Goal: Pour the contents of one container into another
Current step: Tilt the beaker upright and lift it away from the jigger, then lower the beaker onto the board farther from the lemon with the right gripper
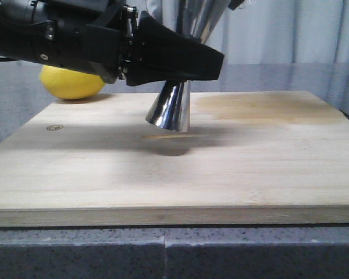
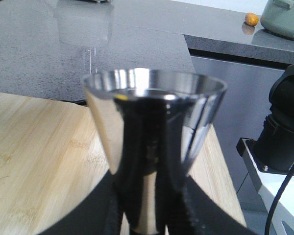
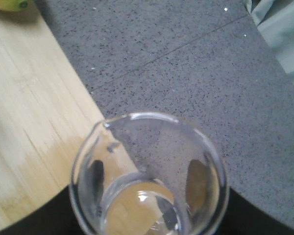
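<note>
Jigger (image 1: 170, 107), a mirror-bright steel double cone, hung just above the middle of the wooden board (image 1: 232, 168), its lower flared rim clear of the wood with a dark shadow beneath. Largest of all was the grey speckled tabletop (image 3: 196, 63), which ran wide and bare beyond the board's far and right edges. The board itself lay mostly bare, with a pale damp-looking patch toward its back right. The left end effector (image 1: 180, 61) was closed on the jigger, black fingers (image 2: 186, 205) pressed against its narrow waist; whether anything was in the upper cup could not be told. The right end effector gripped a clear glass (image 3: 149, 174), fingers hidden, above the board's edge. A lemon (image 1: 72, 82) sat behind the board's far left corner.
</note>
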Robot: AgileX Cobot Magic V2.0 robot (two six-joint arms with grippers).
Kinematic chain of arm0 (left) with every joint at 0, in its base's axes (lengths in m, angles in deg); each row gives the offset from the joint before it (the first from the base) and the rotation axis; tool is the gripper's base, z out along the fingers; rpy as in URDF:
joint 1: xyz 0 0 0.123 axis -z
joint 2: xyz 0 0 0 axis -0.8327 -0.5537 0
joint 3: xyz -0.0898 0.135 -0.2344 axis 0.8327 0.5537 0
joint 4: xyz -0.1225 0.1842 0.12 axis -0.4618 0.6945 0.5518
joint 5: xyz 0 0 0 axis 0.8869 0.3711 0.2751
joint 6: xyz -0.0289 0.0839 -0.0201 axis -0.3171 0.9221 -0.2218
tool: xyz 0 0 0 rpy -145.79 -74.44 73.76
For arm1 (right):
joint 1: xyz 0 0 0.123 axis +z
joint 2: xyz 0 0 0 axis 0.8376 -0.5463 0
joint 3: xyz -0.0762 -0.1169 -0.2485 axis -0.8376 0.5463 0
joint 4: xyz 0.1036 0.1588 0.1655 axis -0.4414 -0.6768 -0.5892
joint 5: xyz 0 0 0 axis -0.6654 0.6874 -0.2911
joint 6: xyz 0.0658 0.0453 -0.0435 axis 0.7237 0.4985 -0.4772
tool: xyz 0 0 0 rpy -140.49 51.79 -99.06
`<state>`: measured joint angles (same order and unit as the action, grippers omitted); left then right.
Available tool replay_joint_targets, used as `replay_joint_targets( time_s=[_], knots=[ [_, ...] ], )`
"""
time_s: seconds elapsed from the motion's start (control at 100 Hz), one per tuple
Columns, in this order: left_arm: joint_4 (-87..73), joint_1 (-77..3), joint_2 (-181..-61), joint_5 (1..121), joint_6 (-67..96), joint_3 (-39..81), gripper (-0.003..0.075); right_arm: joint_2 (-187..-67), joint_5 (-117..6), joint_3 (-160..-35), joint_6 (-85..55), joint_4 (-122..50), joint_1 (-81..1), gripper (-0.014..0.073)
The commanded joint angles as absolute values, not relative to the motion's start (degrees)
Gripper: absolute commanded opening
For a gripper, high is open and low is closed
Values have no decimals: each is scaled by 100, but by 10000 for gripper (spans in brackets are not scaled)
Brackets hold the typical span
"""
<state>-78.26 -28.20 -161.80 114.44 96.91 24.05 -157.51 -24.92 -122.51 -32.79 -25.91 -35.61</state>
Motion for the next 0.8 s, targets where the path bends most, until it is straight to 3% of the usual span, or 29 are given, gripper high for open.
replay_joint_targets(
  time_s=[0.0, 0.33, 0.79],
  knots=[
    [-8221, -2776, -15881, 12100, 9667, 2249, -19, -15534, -3005, -12291, -3351, -3044, -3837, 195],
    [-8277, -2841, -15881, 12100, 9667, 2240, -19, -15522, -3069, -11704, -4847, -5360, -4571, 195],
    [-8311, -2968, -15870, 12100, 9667, 2240, -19, -15501, -3216, -10856, -6172, -6843, -4817, 195]
  ],
)
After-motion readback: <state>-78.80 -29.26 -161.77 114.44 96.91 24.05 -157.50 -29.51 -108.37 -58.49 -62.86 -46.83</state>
